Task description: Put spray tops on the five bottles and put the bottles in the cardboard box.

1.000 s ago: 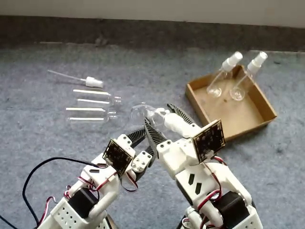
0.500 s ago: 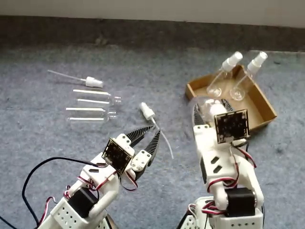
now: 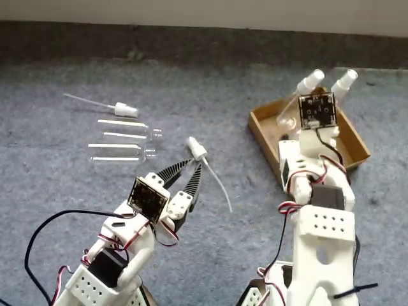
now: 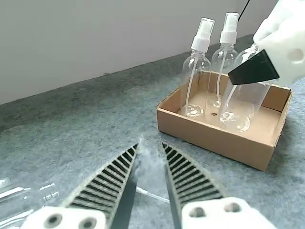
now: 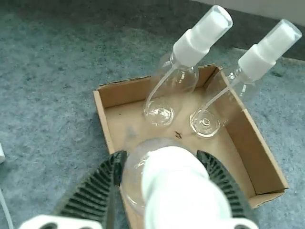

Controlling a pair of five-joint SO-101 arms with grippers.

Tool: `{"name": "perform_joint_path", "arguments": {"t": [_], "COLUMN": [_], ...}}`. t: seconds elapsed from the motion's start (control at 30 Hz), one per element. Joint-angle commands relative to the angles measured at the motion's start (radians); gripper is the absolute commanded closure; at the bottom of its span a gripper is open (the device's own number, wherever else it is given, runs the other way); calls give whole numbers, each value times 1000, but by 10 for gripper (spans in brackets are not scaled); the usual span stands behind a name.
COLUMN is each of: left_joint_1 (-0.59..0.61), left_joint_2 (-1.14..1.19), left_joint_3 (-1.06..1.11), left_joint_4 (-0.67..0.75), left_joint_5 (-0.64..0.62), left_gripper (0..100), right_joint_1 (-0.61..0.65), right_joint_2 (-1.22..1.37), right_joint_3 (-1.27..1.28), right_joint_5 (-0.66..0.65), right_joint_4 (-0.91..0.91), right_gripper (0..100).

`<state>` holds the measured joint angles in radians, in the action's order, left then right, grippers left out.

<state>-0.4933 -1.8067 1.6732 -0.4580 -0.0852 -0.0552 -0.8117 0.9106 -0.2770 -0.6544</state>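
Two capped bottles (image 3: 299,95) lean in the cardboard box (image 3: 258,134) at 2 o'clock. Right arm's stretched out over it, right gripper (image 5: 162,162) clamped around a third capped bottle (image 5: 167,191). Left gripper (image 3: 188,173) sits low mid-table, jaws shut, tips pointing 1 o'clock at a loose spray top (image 3: 196,150).

Past the right gripper (image 5: 159,156) fingertips, one capped bottle (image 5: 177,78) and a second capped bottle (image 5: 228,98) block the cardboard box (image 5: 102,119) far end. Bare box floor under the gripped bottle (image 5: 162,183) is free. The left gripper (image 3: 196,163), fingers shut, has a spray top (image 3: 196,150) at its tips, with open carpet on both sides.
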Motion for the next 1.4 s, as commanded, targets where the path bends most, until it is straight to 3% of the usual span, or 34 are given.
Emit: {"name": "perform_joint_path", "arguments": {"t": [0.0, 0.7, 0.93, 1.17, 1.37], "left_joint_1": [19, 19, 19, 19, 19], "left_joint_2": [-13, -13, -13, -13, -12], "left_joint_3": [21, 21, 21, 21, 21], "left_joint_4": [-3, -3, -3, -3, -5], "left_joint_5": [6, 6, 6, 6, 6], "left_gripper": [995, 995, 995, 995, 995], "right_joint_1": [-13, -5, 18, 54, 61], "right_joint_2": [84, 565, 599, 602, 604], "right_joint_3": [-133, -493, -499, -449, -440], "right_joint_5": [-6, -5, -5, -3, 81], "right_joint_4": [56, 59, 213, 214, 216], "right_gripper": [914, 914, 914, 914, 914]}}
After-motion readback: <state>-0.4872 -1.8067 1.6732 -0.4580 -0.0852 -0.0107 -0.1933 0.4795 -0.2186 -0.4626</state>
